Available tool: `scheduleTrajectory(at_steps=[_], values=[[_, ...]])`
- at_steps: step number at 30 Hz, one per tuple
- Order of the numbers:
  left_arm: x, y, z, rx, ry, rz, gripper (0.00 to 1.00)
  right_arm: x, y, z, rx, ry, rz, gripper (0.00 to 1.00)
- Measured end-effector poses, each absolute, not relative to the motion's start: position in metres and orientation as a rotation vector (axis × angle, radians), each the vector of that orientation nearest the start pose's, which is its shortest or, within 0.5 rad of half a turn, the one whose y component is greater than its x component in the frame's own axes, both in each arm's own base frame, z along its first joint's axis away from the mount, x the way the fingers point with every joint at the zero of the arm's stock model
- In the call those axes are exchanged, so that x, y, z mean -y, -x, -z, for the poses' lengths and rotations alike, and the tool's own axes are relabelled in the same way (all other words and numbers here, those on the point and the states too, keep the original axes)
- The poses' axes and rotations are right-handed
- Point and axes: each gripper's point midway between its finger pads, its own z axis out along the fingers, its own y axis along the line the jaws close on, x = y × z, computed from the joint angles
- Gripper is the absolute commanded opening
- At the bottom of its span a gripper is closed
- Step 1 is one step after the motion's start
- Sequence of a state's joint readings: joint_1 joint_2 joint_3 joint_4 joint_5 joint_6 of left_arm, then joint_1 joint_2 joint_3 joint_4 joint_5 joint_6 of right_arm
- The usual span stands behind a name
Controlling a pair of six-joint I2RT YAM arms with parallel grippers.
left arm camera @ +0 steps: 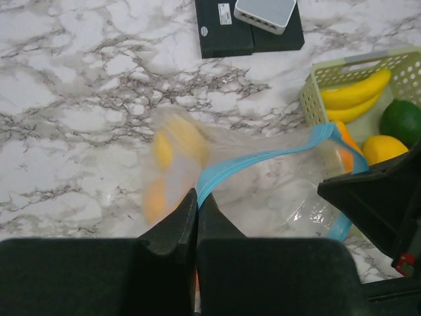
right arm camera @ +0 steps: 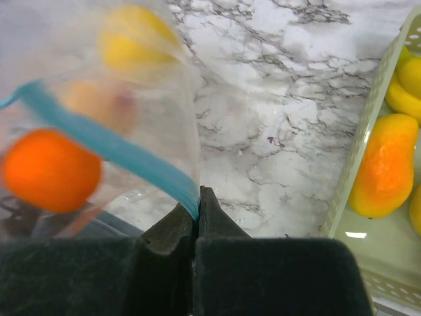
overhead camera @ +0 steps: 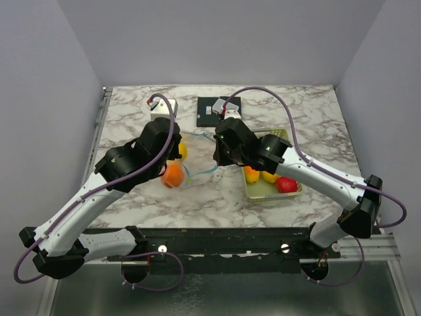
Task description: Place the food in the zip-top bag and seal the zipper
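Observation:
The clear zip-top bag hangs between my two grippers, lifted off the marble table. Its light blue zipper runs from one gripper to the other. My left gripper is shut on one end of the zipper. My right gripper is shut on the other end of the zipper. Inside the bag I see an orange, a yellow fruit and a pale blurred fruit. From above, the orange shows below the left gripper; the right gripper is beside the basket.
A pale yellow-green slotted basket at the right holds a banana, a dark green fruit, yellow and orange fruits and a red apple. A black box with a white adapter lies at the back.

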State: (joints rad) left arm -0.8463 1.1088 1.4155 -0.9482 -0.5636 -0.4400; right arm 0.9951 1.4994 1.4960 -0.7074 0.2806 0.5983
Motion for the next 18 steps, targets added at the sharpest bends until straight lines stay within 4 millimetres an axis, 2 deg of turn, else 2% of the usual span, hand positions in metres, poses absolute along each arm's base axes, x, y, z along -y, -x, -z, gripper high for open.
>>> scheduleTrajectory(at_steps=[2, 4, 6, 8, 10, 12, 18], values=[[0.155, -0.243, -0.326, -2.066, -0.108, 0.173, 0.00, -0.330, -0.248, -0.239, -2.302, 0.322, -0.485, 0.01], [0.152, -0.241, -0.327, -2.059, -0.105, 0.178, 0.00, -0.325, -0.250, -0.242, -2.294, 0.329, -0.450, 0.01], [0.151, -0.239, -0.316, -2.080, -0.116, 0.161, 0.00, -0.324, -0.254, -0.258, -2.256, 0.318, -0.451, 0.01], [0.150, -0.238, -0.296, -2.120, -0.138, 0.125, 0.00, -0.323, -0.257, -0.271, -2.222, 0.302, -0.461, 0.01], [0.149, -0.236, -0.277, -2.164, -0.161, 0.089, 0.00, -0.320, -0.257, -0.276, -2.210, 0.293, -0.469, 0.01], [0.150, -0.236, -0.269, -2.182, -0.173, 0.075, 0.00, -0.318, -0.256, -0.273, -2.213, 0.293, -0.466, 0.01], [0.150, -0.236, -0.271, -2.179, -0.171, 0.080, 0.00, -0.313, -0.250, -0.242, -2.278, 0.301, -0.424, 0.01]])
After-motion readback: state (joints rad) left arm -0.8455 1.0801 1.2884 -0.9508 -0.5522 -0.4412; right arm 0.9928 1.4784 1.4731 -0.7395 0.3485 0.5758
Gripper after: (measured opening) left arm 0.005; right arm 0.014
